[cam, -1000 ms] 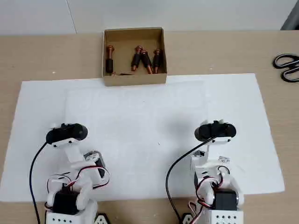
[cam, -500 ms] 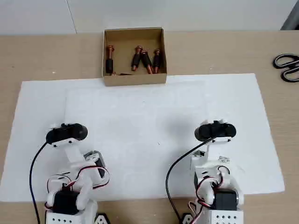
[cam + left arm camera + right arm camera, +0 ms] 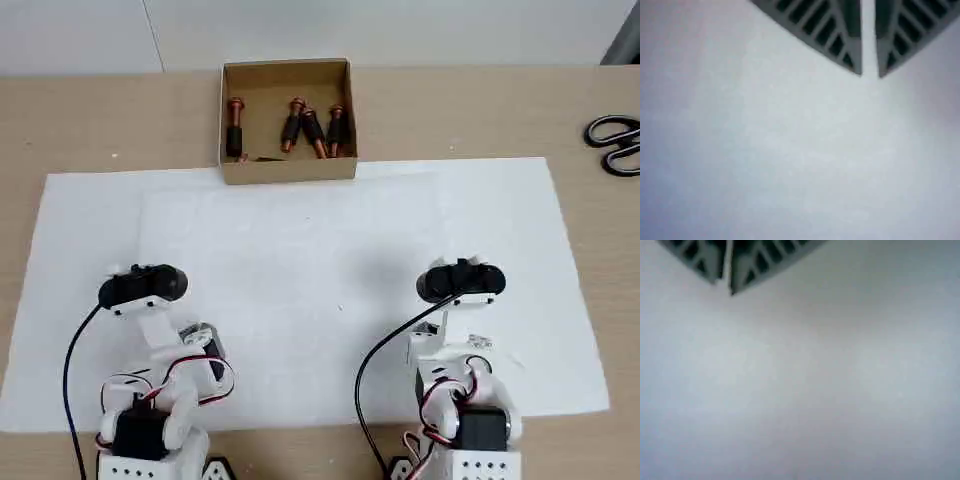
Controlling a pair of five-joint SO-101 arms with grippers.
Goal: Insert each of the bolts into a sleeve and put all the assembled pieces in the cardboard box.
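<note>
Inside cardboard box (image 3: 288, 170): bolts (image 3: 313, 130), well apart from fingers (image 3: 840, 35) (both pairs closed).

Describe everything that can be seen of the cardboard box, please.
The cardboard box is small, brown and open on top, with low upright walls. It stands flat on the wooden table, its near wall at the far edge of the white sheet. Inside lie four assembled pieces, copper-coloured bolts in dark sleeves: one alone at the left, three close together toward the right.
</note>
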